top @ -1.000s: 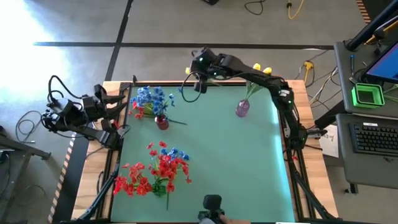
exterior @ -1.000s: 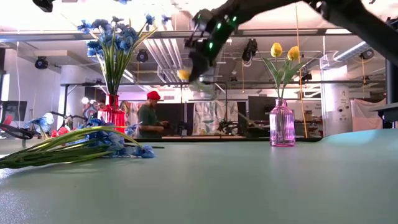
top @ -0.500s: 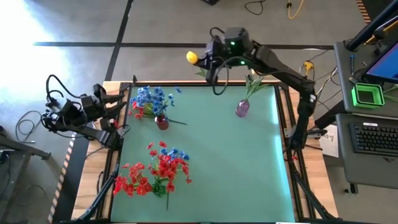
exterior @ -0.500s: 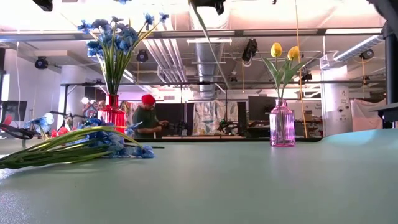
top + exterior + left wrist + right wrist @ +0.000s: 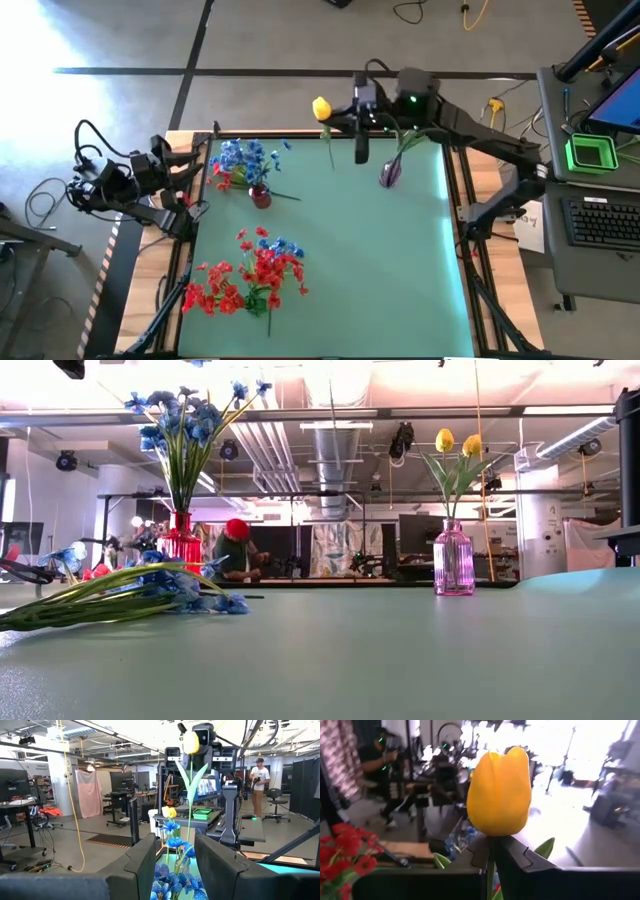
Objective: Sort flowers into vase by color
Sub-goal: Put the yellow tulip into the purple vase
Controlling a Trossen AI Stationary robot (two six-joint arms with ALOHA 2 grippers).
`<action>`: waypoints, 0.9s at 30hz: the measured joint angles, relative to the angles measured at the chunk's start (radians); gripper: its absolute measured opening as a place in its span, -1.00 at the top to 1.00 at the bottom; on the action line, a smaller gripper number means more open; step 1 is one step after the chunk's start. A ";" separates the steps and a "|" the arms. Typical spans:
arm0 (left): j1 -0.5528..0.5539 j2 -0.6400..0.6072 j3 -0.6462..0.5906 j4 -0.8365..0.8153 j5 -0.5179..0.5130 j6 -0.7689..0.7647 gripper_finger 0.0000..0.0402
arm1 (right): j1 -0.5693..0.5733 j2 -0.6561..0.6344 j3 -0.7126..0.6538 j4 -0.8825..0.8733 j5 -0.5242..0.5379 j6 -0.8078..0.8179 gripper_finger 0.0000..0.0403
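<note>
Two yellow tulips (image 5: 456,442) in pink vase (image 5: 453,559) (blue, apparently, in red (image 5: 181,540)); right pincer (image 5: 492,851) grasping third tulip (image 5: 499,791).

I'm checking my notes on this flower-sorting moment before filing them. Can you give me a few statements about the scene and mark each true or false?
1. The right tool is shut on a yellow tulip just below its bud. True.
2. The pink vase already holds two yellow tulips. True.
3. The red vase holds red flowers. False: it holds blue flowers.
4. The left tool is carrying a blue flower over the table. False: it holds nothing and waits at the table's left edge.
5. A pile of red flowers with a few blue ones lies on the table. True.
6. The held tulip already stands in the pink vase. False: it hangs in the air above the table's far edge.
</note>
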 joint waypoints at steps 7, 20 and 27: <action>0.000 0.000 0.000 -0.010 0.001 -0.005 0.39 | 0.030 -0.173 -0.288 0.180 0.234 0.087 0.94; 0.000 0.000 0.000 -0.023 0.001 -0.005 0.39 | 0.026 -0.509 -0.596 0.191 0.653 0.188 0.94; 0.000 0.000 0.000 -0.023 0.001 -0.005 0.39 | 0.026 -0.656 -0.709 0.185 0.783 0.195 0.94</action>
